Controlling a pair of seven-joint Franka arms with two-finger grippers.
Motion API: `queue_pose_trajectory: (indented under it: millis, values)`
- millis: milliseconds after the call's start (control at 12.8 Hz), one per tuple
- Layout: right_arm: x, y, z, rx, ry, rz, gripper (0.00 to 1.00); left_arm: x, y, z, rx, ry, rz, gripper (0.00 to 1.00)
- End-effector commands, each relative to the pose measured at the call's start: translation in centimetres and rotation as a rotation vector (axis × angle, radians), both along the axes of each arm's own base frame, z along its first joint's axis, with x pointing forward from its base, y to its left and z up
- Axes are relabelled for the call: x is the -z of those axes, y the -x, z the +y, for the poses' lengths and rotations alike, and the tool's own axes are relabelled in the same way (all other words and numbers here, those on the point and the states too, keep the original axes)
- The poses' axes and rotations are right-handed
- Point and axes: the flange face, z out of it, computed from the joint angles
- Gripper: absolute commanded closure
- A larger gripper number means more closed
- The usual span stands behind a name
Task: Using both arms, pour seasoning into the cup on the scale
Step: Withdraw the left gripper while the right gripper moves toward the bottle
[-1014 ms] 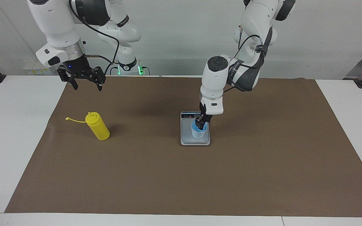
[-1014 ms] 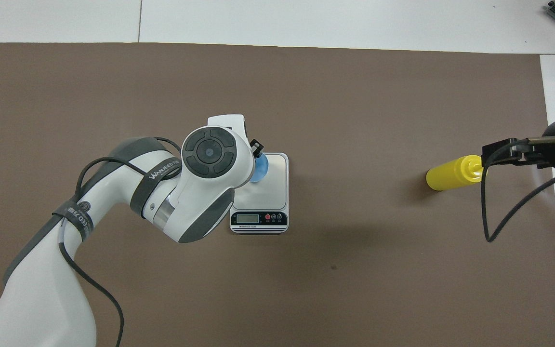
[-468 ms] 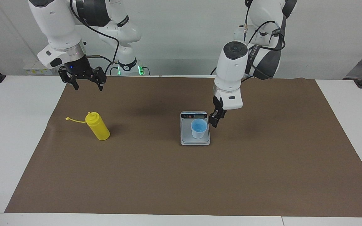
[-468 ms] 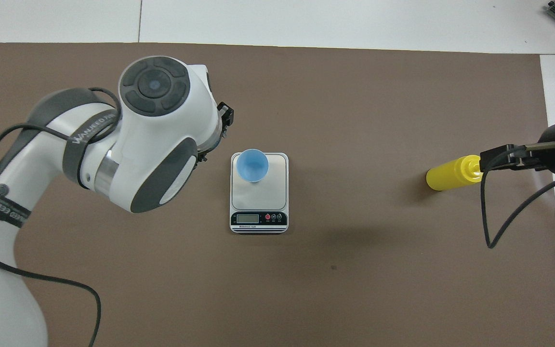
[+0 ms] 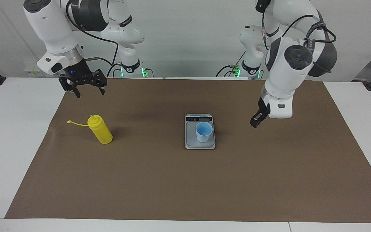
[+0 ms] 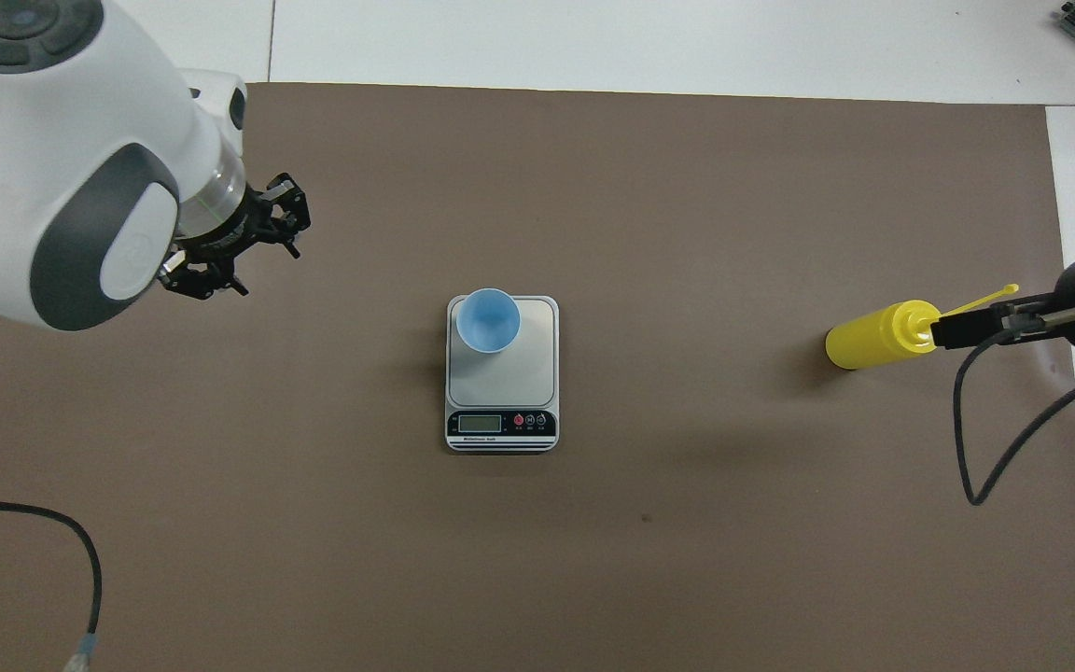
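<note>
The light-blue cup [image 5: 204, 131] stands upright on the silver-grey scale [image 5: 192, 144], on the plate's corner farther from the robots and toward the left arm's end; it also shows in the overhead view [image 6: 489, 319]. The scale [image 6: 528, 373] has its display strip at the robots' end. The yellow seasoning bottle [image 5: 100, 130] stands on the mat toward the right arm's end, cap strap sticking out; it also shows in the overhead view [image 6: 873, 342]. My left gripper [image 5: 255, 122] [image 6: 244, 241] is open and empty over the mat, apart from the scale. My right gripper [image 5: 90, 92] is open, raised above the bottle's nozzle.
A brown mat [image 5: 185, 187] covers most of the white table [image 5: 8, 135]. Cables hang from both arms. Nothing else lies on the mat.
My left gripper let go of the cup, lifted off it and swung away toward the left arm's end. The cup stays on the scale. The right gripper barely shifted.
</note>
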Motion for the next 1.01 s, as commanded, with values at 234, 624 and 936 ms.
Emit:
queue_pose_trajectory:
  millis: [234,624,936]
  values:
    - [4.4,4.0,-5.1,-0.204,-0.070,-0.091,0.00,-4.5,0.9,14.1,0.257,0.101,0.013,0.37]
    - [8.3,5.2,-9.7,-0.328,-0.151,-0.201,0.00,-1.3,3.4,18.0,0.476,0.145,0.036,0.37]
    - [12.9,6.0,-12.8,-0.448,-0.243,-0.326,0.00,2.2,4.9,18.5,0.469,0.140,-0.034,0.36]
